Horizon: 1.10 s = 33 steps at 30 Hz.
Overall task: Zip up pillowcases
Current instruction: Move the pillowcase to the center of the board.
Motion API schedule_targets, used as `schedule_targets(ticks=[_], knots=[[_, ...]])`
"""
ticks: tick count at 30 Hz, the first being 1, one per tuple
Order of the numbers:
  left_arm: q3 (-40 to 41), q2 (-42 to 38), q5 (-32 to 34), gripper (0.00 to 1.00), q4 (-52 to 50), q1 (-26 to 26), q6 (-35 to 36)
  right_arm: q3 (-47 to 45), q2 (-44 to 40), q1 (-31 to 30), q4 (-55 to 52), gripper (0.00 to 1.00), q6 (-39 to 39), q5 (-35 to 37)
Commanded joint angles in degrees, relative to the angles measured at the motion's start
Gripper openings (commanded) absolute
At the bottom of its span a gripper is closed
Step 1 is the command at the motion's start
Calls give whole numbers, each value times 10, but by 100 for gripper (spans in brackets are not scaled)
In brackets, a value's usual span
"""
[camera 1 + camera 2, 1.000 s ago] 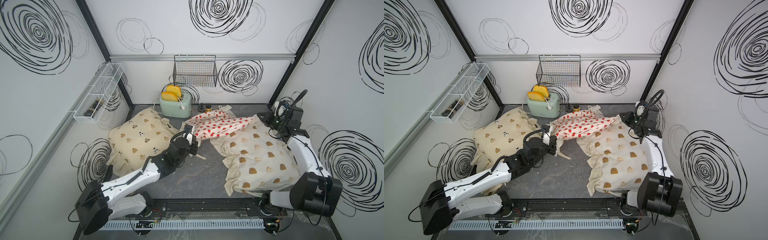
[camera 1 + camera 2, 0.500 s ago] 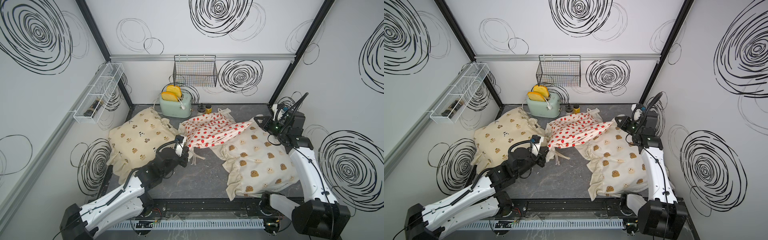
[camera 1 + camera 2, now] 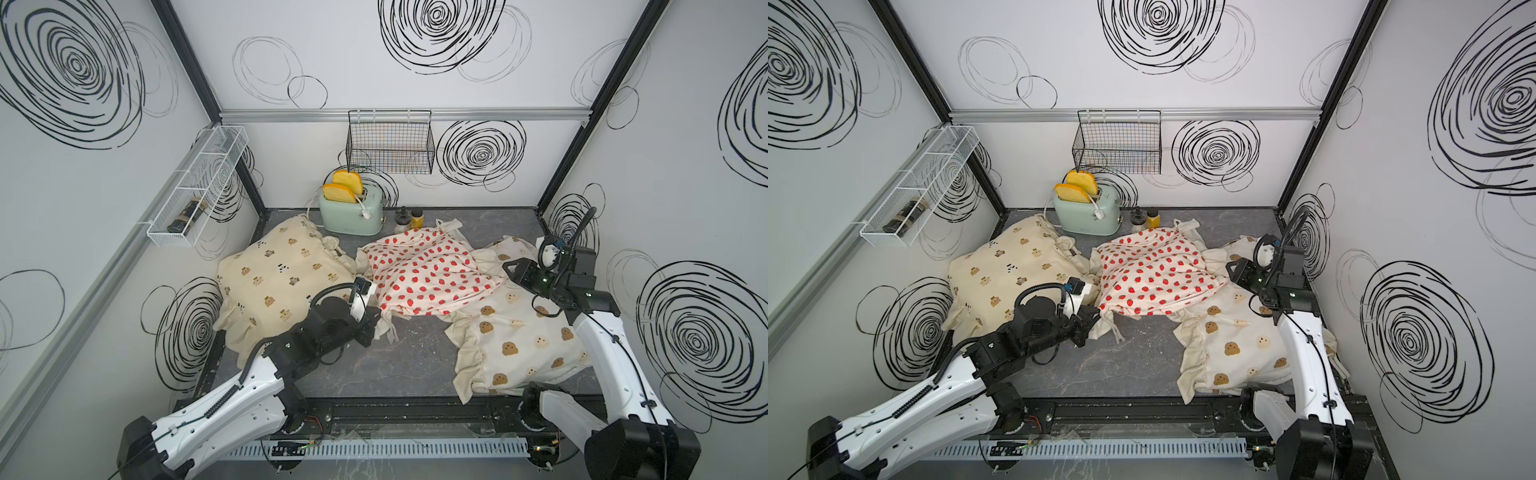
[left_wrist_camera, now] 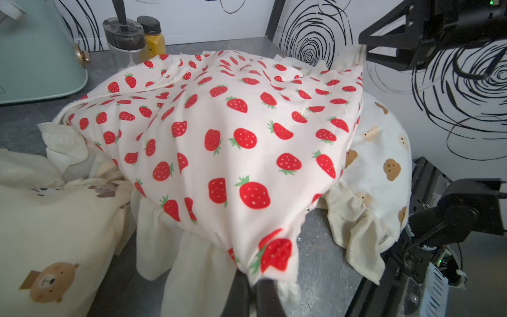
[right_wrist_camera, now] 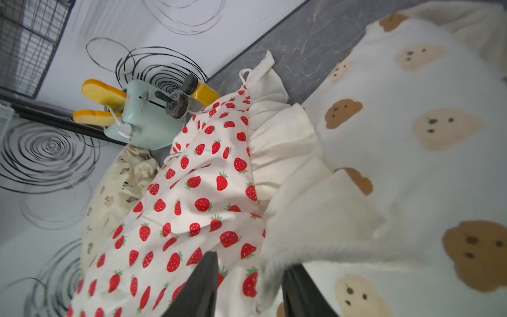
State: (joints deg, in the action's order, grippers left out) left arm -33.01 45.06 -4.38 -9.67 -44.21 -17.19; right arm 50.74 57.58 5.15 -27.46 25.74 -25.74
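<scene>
The white strawberry pillowcase (image 3: pixel 428 274) (image 3: pixel 1154 270) lies in the middle of the grey table. It overlaps the off-white bear-face pillowcase (image 3: pixel 519 336) (image 3: pixel 1233 340) on the right. The cream pillowcase with bears and pandas (image 3: pixel 278 274) (image 3: pixel 1005 274) lies on the left. My left gripper (image 4: pixel 253 282) (image 3: pixel 371 326) is shut on the near corner of the strawberry pillowcase (image 4: pixel 233 131). My right gripper (image 5: pixel 249 263) (image 3: pixel 512 268) stands open at that pillowcase's right ruffled edge (image 5: pixel 288 153), with blurred ruffle hanging loose between its fingers. No zipper shows.
At the back stand a mint toaster (image 3: pixel 353 212) with two toast slices and two small jars (image 3: pixel 409 218). A black wire basket (image 3: pixel 390 143) hangs on the back wall, a white wire shelf (image 3: pixel 199 187) on the left wall. A black rail (image 3: pixel 415 409) borders the table's front.
My left gripper has pulled the strawberry pillowcase's corner toward the front. The right gripper followed frontward, then opened and let go of the ruffle.
</scene>
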Motion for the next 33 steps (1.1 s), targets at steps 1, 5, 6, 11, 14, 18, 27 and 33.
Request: schedule_targets(ticks=[1,5,6,11,14,18,27,33], knots=[[-12,9,-32,0,24,-2,-5,40,-30,-16,-40,58,-34,43],[-16,14,-29,0,23,0,-6,73,-46,-60,-89,74,-47,91],[-18,15,-31,0,22,1,-6,78,-50,-76,-98,75,-47,94],[-21,14,-33,0,22,2,0,106,-49,-177,-142,86,-49,161],[-27,18,-27,0,12,3,1,131,-46,-188,-165,87,-62,151],[-39,24,-37,0,23,3,-7,122,-50,-287,-155,85,-26,145],[-48,43,-44,0,19,4,-5,66,-11,-583,-97,73,25,264],[-59,47,-50,0,5,4,4,15,43,-664,-8,59,45,248]])
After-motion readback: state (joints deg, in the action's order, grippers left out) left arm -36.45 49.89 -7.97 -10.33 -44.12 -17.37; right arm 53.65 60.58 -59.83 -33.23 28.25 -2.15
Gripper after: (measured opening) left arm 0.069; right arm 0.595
